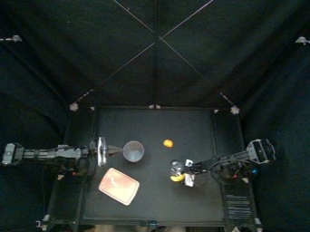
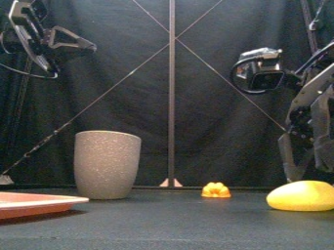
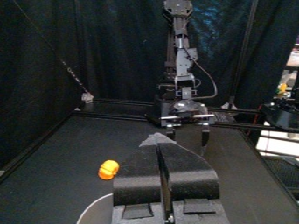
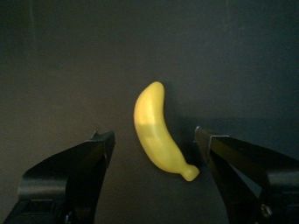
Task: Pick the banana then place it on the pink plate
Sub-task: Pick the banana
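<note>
— Black tabletop (image 1: pixel 194 127) is what we are looking across. Nearest the front we are seeing the tray (image 1: pixel 119 184) lying flat on the left and the banana (image 2: pixel 303 196) lying on the right, well apart from it.

— We are agreeing: the banana is resting on the bare table, not on the tray. What is the right gripper (image 4: pixel 153 135) doing?

— We are seeing it hanging over the banana with its jaws spread wide, one on each side of the fruit. A gap is showing on both sides, so nothing is being held.

— Farther back, we are finding the cup (image 2: pixel 107 164) standing upright behind the tray. A small orange toy (image 1: pixel 169 143) is sitting to its right, nearer the middle.

— And the left gripper (image 3: pixel 162 147)?

— We are seeing it hanging just left of the cup, raised above the table. Its jaws are pressing together on nothing.

— Behind everything, the curtain (image 1: pixel 155 54) is closing off the back.
</note>
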Controlling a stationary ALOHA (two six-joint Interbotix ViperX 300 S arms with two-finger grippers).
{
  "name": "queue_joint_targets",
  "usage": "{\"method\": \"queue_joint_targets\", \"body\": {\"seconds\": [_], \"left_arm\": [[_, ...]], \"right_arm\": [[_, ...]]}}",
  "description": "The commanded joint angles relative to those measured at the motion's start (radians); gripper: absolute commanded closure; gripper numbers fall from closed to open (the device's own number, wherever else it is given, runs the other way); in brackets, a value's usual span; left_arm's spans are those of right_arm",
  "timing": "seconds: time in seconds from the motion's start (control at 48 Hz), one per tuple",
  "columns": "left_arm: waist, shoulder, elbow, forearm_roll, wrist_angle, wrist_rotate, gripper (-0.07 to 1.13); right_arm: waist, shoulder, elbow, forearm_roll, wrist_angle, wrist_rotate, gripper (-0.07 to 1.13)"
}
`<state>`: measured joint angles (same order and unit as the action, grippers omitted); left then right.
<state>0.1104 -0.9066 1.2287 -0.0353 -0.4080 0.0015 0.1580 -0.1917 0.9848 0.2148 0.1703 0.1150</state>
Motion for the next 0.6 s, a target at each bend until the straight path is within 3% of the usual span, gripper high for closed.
{"method": "queue_joint_targets", "body": {"seconds": [0.021,0.333,0.604], "left_arm": [[0.002,0.003,-0.018,0.0,-0.009,0.0,1.08],[0.002,0.003,-0.014,-0.002,-0.009,0.0,1.08],[0.002,0.005,-0.012,0.002,-0.009,0.002,1.08]], "right_arm": [[0.003,0.041,-0.038,0.0,0.014,0.0,0.0],[0.015,0.121,-0.127,0.009,0.146,0.002,0.08],[0.026,0.112,-0.187,0.017,0.143,-0.002,0.61]]}}
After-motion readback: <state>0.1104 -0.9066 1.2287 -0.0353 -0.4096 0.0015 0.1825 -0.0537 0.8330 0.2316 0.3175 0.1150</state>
